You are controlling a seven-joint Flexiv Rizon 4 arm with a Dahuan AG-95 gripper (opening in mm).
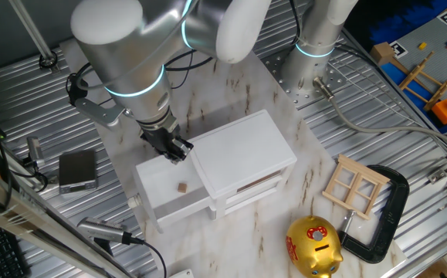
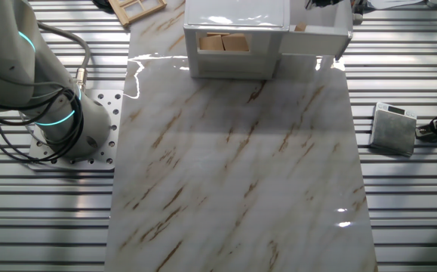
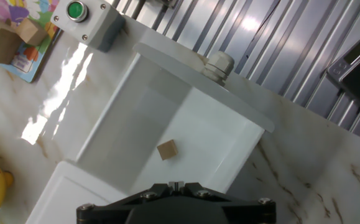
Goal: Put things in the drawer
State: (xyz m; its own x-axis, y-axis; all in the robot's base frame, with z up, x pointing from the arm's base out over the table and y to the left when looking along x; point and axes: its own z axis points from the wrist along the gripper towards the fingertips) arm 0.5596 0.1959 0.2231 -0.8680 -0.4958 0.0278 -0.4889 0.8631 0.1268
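Note:
The white cabinet [image 1: 242, 147] stands mid-table with its drawer [image 1: 161, 181] pulled out toward the left. A small wooden cube [image 1: 182, 187] lies on the drawer floor. My gripper [image 1: 178, 152] hangs just above the drawer's inner end, next to the cabinet's front, and is apart from the cube. In the hand view the drawer [image 3: 186, 134] lies open below, with the cube [image 3: 166, 150] near its middle and the round knob [image 3: 219, 64] on its far front. The gripper [image 3: 176, 185] is shut with nothing between the pads. The other fixed view shows the cabinet [image 2: 233, 30] and drawer [image 2: 312, 45] at the top edge.
A golden piggy bank [image 1: 313, 247], a wooden window frame [image 1: 353, 188] and a black clamp [image 1: 385, 208] lie right of the cabinet. A grey box [image 1: 78, 170] sits on the ribbed metal at the left. A green-button box [image 3: 86, 18] stands beyond the drawer front.

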